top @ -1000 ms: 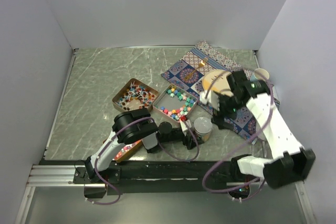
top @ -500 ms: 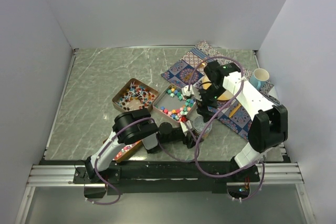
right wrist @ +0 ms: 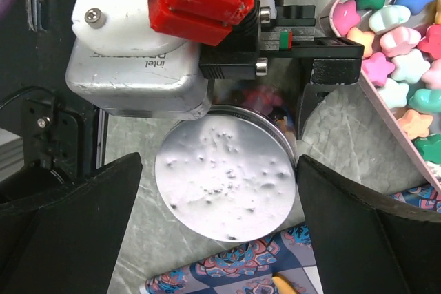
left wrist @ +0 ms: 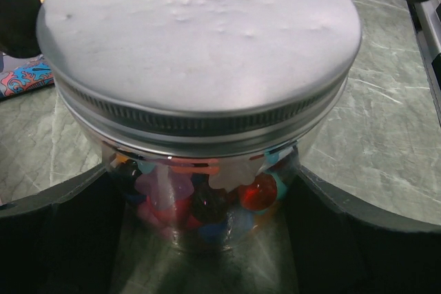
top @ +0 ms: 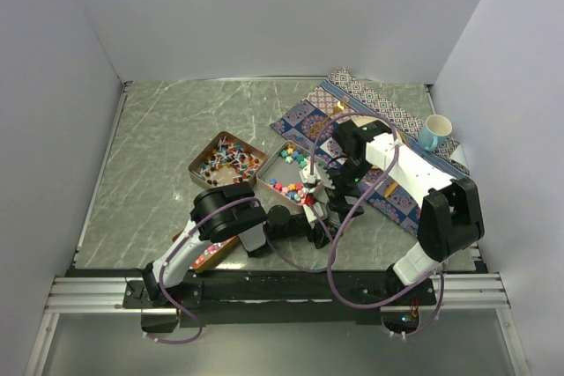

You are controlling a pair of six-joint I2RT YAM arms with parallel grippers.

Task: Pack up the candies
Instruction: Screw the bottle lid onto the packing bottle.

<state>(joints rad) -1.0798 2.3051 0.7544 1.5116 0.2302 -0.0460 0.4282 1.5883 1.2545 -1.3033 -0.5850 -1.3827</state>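
"Right wrist view had our right fingers released, spread wide either side of the lid and hovering over it. A second earlier that arm was off over the patterned cloth."

"So we swung across and lined up. Were we touching the lid?"

"We could not tell, but there was no squeeze yet. The lid sat on the jar, and our left fingers looked to be grasping the glass from both sides, unchanged over that second."

"And the candies?"

"Some we saw through the glass, low in the jar. Many more lay in the tin just beside it on the bench."

"Then we judged a twist of the lid was coming."

"Yes, though whether to seal it or to reopen it for the rest, we could not say."
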